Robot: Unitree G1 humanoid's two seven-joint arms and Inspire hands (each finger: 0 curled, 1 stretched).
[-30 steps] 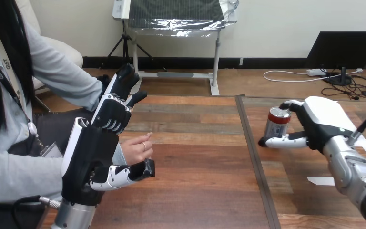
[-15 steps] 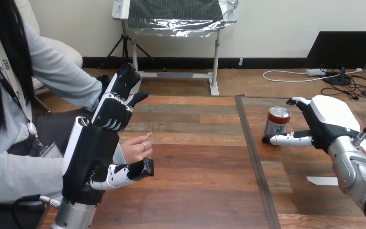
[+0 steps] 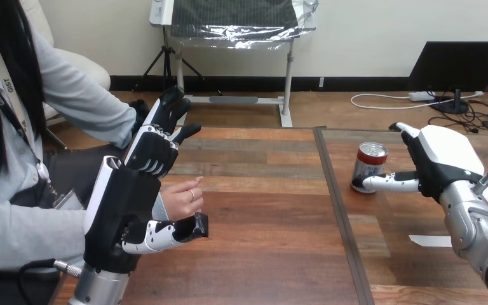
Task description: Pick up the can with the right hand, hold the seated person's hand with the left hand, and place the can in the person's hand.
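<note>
A red and silver can [image 3: 369, 165] stands upright on the right tabletop. My right hand [image 3: 445, 160] is open just to its right; its thumb [image 3: 387, 183] reaches along the can's base and the fingers stand clear of the can. At the left, my left hand [image 3: 122, 210] is open beside the person's hand [image 3: 183, 196], which hovers over the table edge. My left fingers point up behind that hand and my thumb [image 3: 168, 232] lies below it. I cannot tell whether they touch.
A dark seam [image 3: 342, 216] divides the two wooden tabletops. A strip of white tape [image 3: 427, 241] lies on the right tabletop near my right forearm. The person sits at the table's left side.
My right hand has drawn its fingers off the can and shifted right; the can has stayed on the table. My left hand and the person's hand have barely moved.
</note>
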